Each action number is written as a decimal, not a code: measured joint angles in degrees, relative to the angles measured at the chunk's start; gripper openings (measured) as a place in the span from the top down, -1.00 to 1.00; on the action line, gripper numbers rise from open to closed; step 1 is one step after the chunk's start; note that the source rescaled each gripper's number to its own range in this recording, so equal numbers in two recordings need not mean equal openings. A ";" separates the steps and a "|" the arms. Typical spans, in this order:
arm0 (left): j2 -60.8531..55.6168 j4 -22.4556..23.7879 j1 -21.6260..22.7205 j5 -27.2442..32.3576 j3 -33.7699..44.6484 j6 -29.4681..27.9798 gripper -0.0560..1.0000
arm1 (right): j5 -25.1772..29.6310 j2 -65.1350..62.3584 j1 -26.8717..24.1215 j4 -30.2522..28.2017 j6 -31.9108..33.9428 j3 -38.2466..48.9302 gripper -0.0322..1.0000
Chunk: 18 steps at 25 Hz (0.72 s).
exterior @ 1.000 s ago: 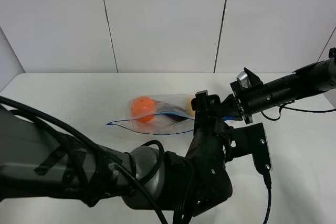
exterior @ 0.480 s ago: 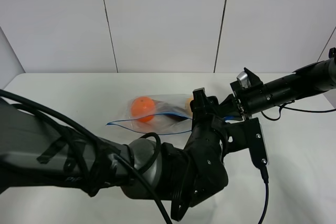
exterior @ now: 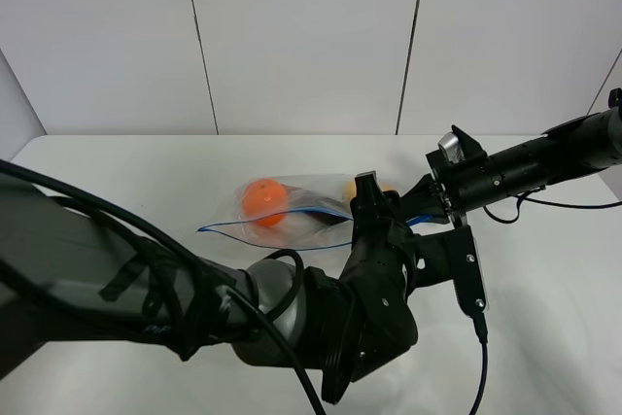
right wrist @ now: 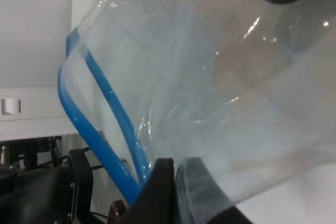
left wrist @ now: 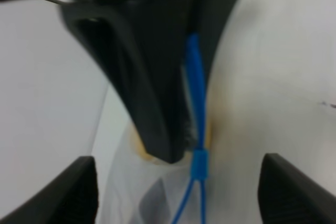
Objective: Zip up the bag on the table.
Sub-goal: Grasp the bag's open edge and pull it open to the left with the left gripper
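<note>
White table (exterior: 126, 172) holds the clear zip bag (exterior: 301, 211) near its middle, an orange fruit (exterior: 263, 199) inside. The right gripper (right wrist: 176, 169) is clenched on the bag's corner beside the blue zipper strip (left wrist: 195, 87). The left gripper (left wrist: 178, 182) hangs spread wide, fingers either side of that strip.

open table (exterior: 126, 182) left of bag (exterior: 292, 225), left arm (exterior: 292, 318) blocking front

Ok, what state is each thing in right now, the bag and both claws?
bag: lying on the table, not fully zipped.
blue zipper strip: tracks apart at one end.
left claw: open, gripping nothing.
right claw: shut on the bag's edge.
</note>
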 joint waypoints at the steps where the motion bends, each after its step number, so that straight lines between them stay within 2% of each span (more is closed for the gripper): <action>1: 0.06 0.00 0.00 -0.09 -0.06 0.00 -0.29 | 0.00 0.00 0.00 0.00 0.00 0.00 0.87; 6: 0.06 0.00 0.00 0.15 -1.93 0.00 -0.25 | 0.00 0.00 0.00 0.00 0.00 0.00 0.87; 11: 0.06 0.07 0.00 0.05 -2.17 0.00 -0.08 | 0.00 0.00 0.00 0.00 0.00 0.00 0.87; 18: 0.06 0.07 0.00 -0.67 -2.17 0.00 0.02 | 0.00 0.00 0.00 0.00 0.00 0.00 0.87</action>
